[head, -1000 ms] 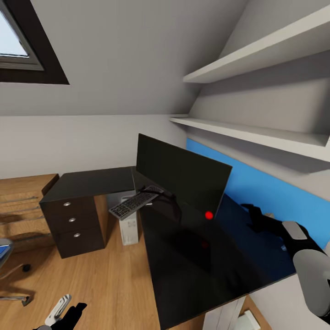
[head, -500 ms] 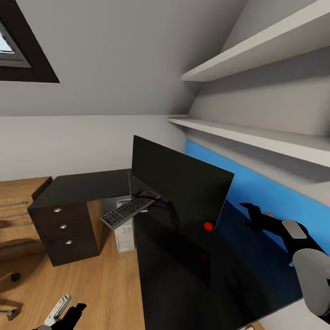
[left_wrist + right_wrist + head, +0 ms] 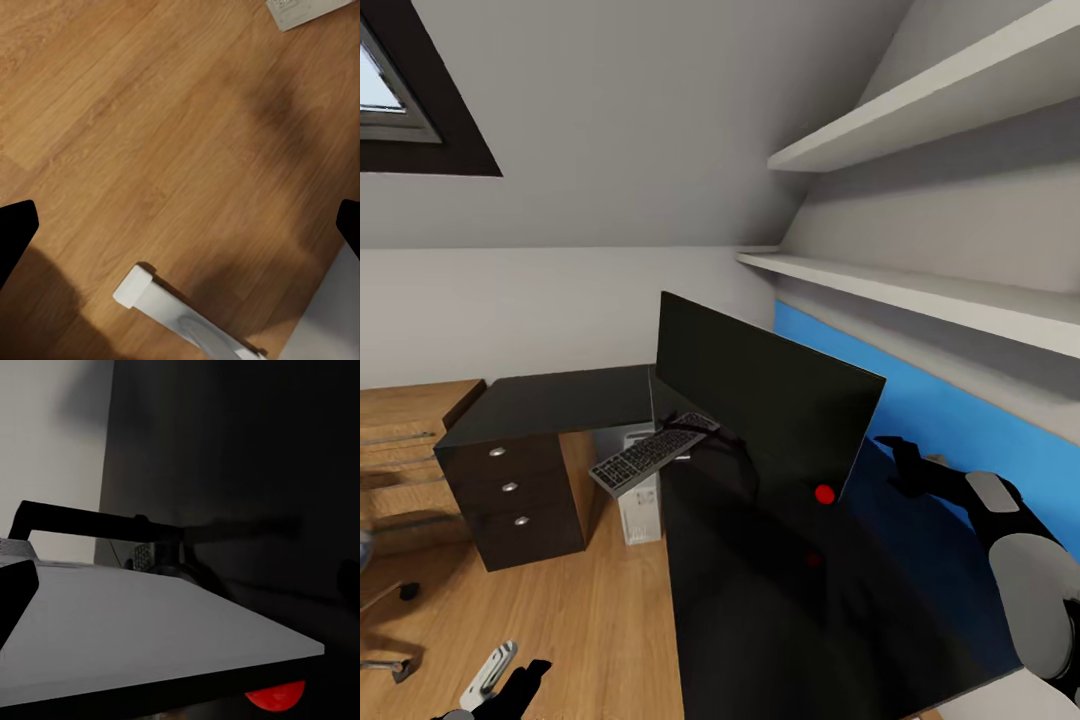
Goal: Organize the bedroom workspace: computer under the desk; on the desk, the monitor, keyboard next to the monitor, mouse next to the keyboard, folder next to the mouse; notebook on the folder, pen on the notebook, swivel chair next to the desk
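Observation:
The black monitor (image 3: 760, 405) stands on the glossy black desk (image 3: 780, 610), its red dot (image 3: 823, 493) at the lower corner near me. The dark keyboard (image 3: 645, 458) lies tilted at the desk's inner corner, partly past the edge. Below it the pale computer (image 3: 641, 503) stands on the floor. My right gripper (image 3: 893, 458) hovers open just off the monitor's right edge; in the right wrist view the monitor (image 3: 225, 472) is close ahead. My left gripper (image 3: 510, 688) hangs low and open over the floor. A chrome leg of the swivel chair (image 3: 385, 662) shows. Folder, notebook and pen are out of view.
A black drawer unit (image 3: 510, 492) carries the desk's left wing, with a light-wood unit (image 3: 405, 460) beyond it. Two white wall shelves (image 3: 920, 290) hang above the blue back panel (image 3: 950, 420). A white desk leg foot (image 3: 142, 289) stands on the wood floor.
The head view has swung slightly right, then back. My right gripper has drawn closer to the monitor's right edge. The keyboard and monitor stay where they were.

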You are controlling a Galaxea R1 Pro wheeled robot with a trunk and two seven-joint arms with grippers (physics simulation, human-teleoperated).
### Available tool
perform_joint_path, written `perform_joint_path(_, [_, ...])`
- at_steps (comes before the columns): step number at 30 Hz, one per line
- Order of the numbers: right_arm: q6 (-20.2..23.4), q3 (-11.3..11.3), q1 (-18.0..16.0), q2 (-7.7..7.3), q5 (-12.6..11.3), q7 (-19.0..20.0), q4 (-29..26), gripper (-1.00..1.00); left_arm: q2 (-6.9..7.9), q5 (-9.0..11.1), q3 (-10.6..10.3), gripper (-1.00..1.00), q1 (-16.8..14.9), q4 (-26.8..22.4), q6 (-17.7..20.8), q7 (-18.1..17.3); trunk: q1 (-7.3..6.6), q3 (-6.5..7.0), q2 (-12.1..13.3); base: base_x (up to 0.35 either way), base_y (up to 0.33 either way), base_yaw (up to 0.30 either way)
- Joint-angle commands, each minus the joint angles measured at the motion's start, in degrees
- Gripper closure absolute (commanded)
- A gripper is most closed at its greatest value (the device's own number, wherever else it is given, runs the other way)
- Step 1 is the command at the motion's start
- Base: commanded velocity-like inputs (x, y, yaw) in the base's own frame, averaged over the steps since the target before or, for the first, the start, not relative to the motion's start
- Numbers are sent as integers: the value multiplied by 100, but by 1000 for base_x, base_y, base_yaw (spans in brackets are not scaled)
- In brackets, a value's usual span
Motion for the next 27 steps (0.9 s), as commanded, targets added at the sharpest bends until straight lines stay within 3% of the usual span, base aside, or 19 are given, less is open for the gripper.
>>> perform_joint_path(1, [40,-40,-7,2,35,26,-5,-100,-1,59,5,-100,-3,-10,23,41,0,-12,-5,1,0,103])
perform_joint_path(11, [486,-36,-18,43,43,171,-59,-100,-8,40,-14,-100,-3,-11,23,31,0,-52,-5,0,0,95])
perform_joint_path(24, [539,15,18,33,51,311,-137,-100,-10,25,-41,-100,-3,-11,23,40,0,-57,-5,0,0,10])
perform_joint_path(26, [540,276,59,45,51,495,-257,-100,-10,23,-46,-100,-3,-11,23,45,0,-57,-5,0,0,0])
perform_joint_path(27, [540,529,72,53,50,616,-293,-100,-10,23,-48,-100,-3,-11,23,46,0,-57,-5,0,0,0])
